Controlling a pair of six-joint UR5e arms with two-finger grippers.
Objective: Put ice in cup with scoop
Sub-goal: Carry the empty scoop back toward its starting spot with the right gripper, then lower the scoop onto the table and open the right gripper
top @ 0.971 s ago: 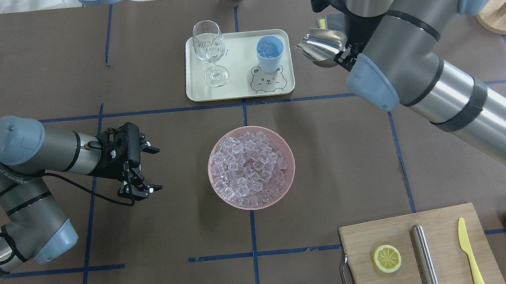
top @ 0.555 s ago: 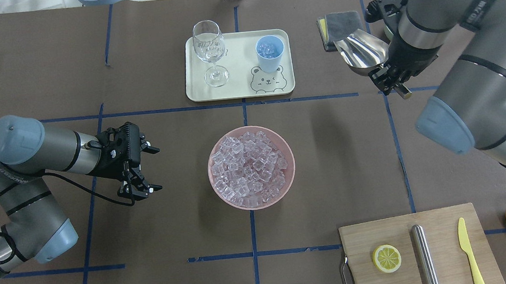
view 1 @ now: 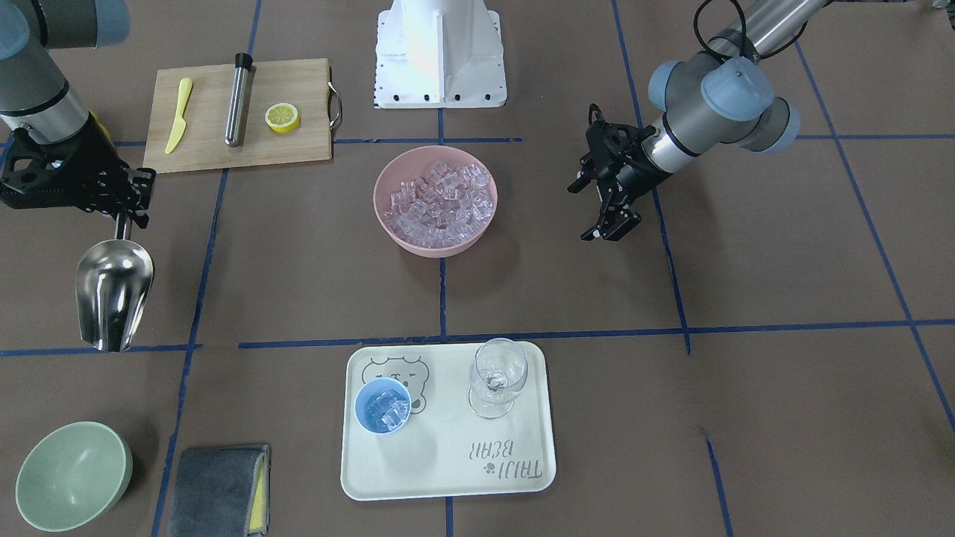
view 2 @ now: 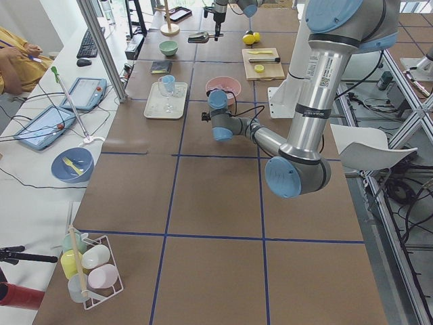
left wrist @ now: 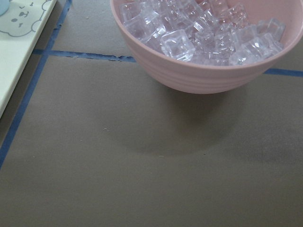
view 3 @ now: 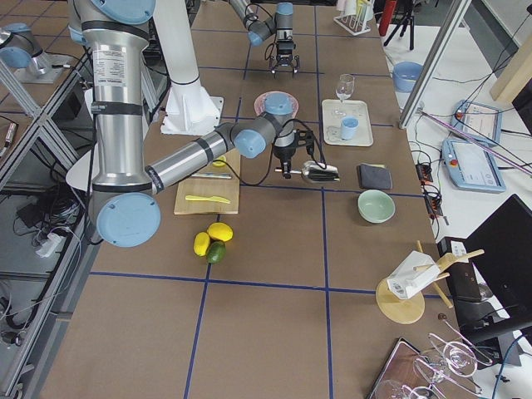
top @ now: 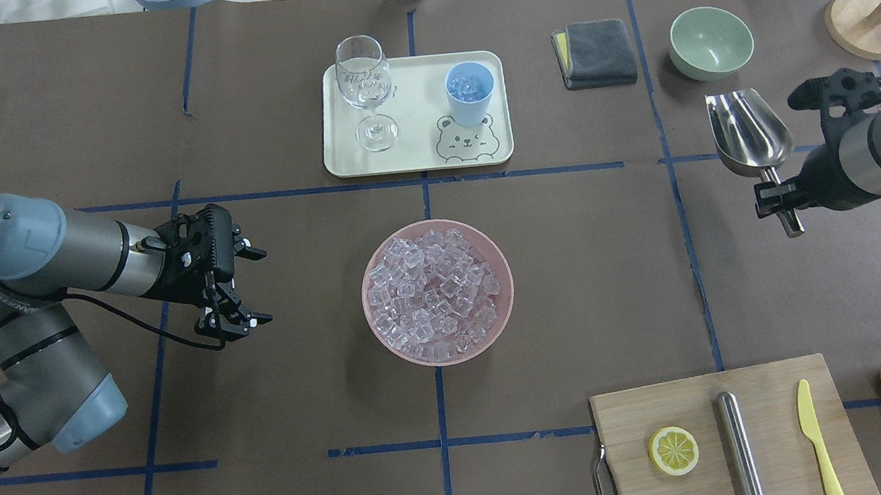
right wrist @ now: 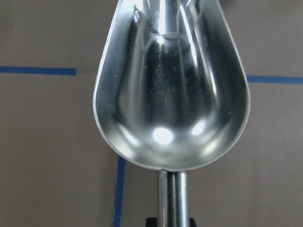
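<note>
**A:** How far along are you with the cup [top: 470, 95]?

**B:** It stands on the tray [top: 345, 156], near the wine glass [top: 367, 86], and there is ice [top: 468, 82] in it, close to the rim as far as I can judge. So at least one load looks delivered.

**A:** And the scoop [top: 748, 131]?

**B:** My right gripper [top: 776, 196] is clamped on its rod handle. The trough is empty and hangs over the desk [top: 570, 268], well apart from the tray and near the green bowl [top: 710, 40].

**A:** Your left gripper [top: 253, 288]?

**B:** It is spread wide and holds nothing. It sits off to one side of the pink bowl [top: 373, 317], which is heaped with more ice.

**A:** What is left?

**B:** I judge the filling mostly done. I would either make one more trip to the pink bowl to top up the cup, or simply set the scoop down.
</note>
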